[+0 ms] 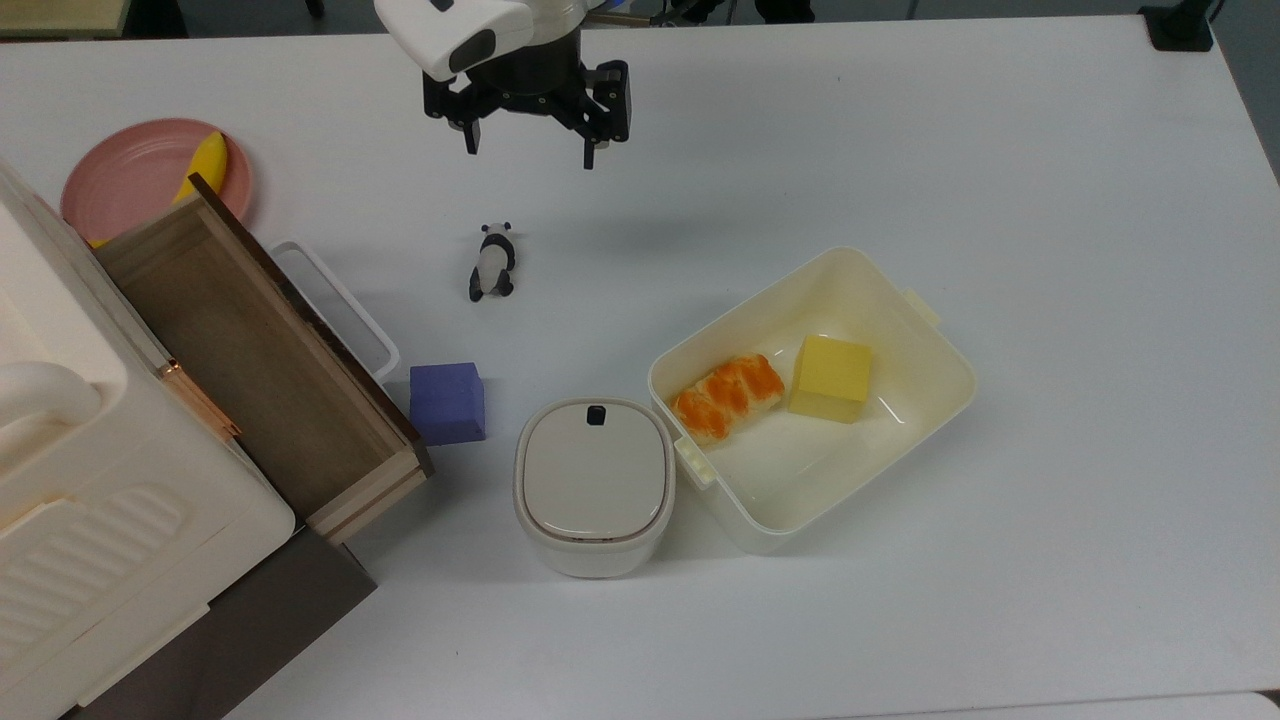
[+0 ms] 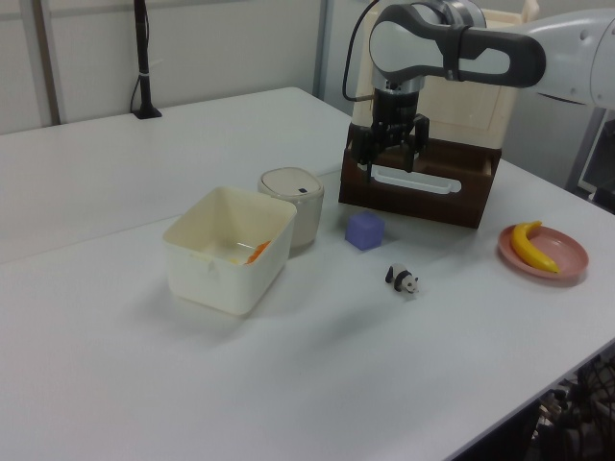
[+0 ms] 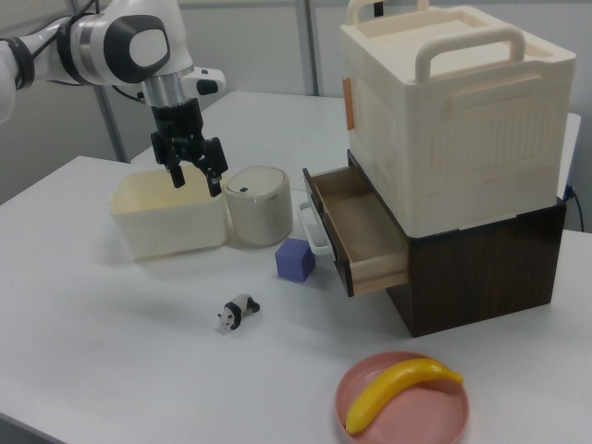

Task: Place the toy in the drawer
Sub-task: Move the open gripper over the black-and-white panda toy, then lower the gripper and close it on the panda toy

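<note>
Where the top view looks down on the table (image 1: 900, 130), the gripper (image 1: 530, 150) hangs with its fingers spread apart and nothing between them. Just below it in the top view lies the toy (image 1: 492, 262), a tiny panda with a white body, black limbs and black ears, standing on its feet on the bare table. Further below and to the top view's left of the gripper, the drawer (image 1: 262, 360) stands pulled out of the cabinet (image 1: 80, 480), its brown bottom bare. A block (image 1: 447, 402) sits just beside the drawer's front. Below the gripper to the top view's right, a tub (image 1: 900, 440) holds a pastry (image 1: 727, 398) and a cube (image 1: 830, 378), side by side. A lidded pot (image 1: 594, 485) touches the tub's corner. To the top view's left of the gripper, a plate (image 1: 130, 180) carries a banana (image 1: 205, 165).

From the left view, the gripper (image 2: 394, 154) hovers released in front of the drawer (image 2: 423, 187). The toy (image 2: 403, 279) lies below it, nearer the camera, apart from the block (image 2: 365, 230). The tub (image 2: 226, 248) sits to the left view's left of the gripper.

From the right view, the gripper (image 3: 196, 176) hangs spread above the tub (image 3: 166, 217). The toy (image 3: 238, 313) lies below it, nearer the camera. The drawer (image 3: 361, 231) is to the right view's right of the gripper, with nothing in it.
</note>
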